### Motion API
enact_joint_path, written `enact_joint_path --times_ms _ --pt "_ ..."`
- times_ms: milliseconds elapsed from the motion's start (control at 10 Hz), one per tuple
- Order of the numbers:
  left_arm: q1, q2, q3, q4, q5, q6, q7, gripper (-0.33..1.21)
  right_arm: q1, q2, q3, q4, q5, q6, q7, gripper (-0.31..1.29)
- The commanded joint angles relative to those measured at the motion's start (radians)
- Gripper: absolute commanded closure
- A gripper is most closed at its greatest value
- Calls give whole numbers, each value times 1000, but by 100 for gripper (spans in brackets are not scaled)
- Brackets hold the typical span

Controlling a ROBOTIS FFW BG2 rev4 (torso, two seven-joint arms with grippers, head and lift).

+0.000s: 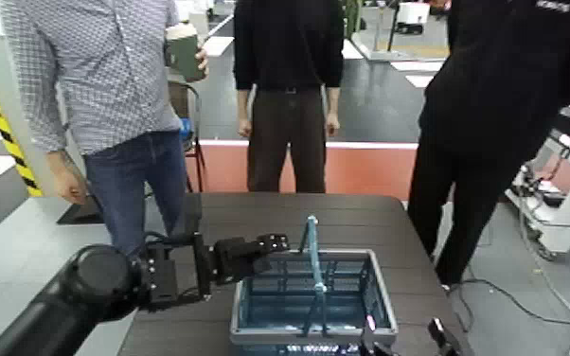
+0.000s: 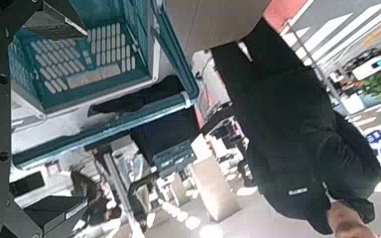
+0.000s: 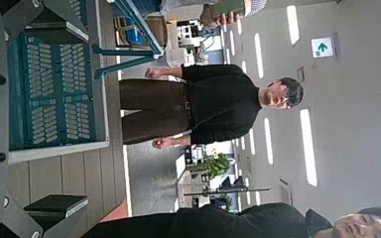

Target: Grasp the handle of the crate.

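Note:
The crate has a light grey rim and teal-blue mesh walls and stands at the table's near middle. Its thin teal-blue handle arches upright across the middle. My left gripper reaches in from the left, level with the handle's upper part and just left of it, not touching. In the left wrist view its fingers stand apart, with the crate and handle ahead. My right gripper sits low at the crate's near right corner, open; its view shows the crate and handle.
The dark wooden table stretches well beyond the crate. Three people stand close around the table: one in a checked shirt holding a cup at the left, one in black in the middle, one in black at the right.

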Motion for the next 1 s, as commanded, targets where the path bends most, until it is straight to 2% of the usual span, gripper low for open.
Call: enact_joint_path --times_ms 100,600,1000 --pt "-83 -5 -73 116 13 24 -60 11 -7 -2 9 3 -3 2 3 15" --pt "-183 -46 -183 264 14 -10 -167 12 -16 -2 18 8 -9 2 11 15" --pt "-213 -76 -208 297 14 -27 -183 12 -21 -2 21 11 -14 2 14 15"
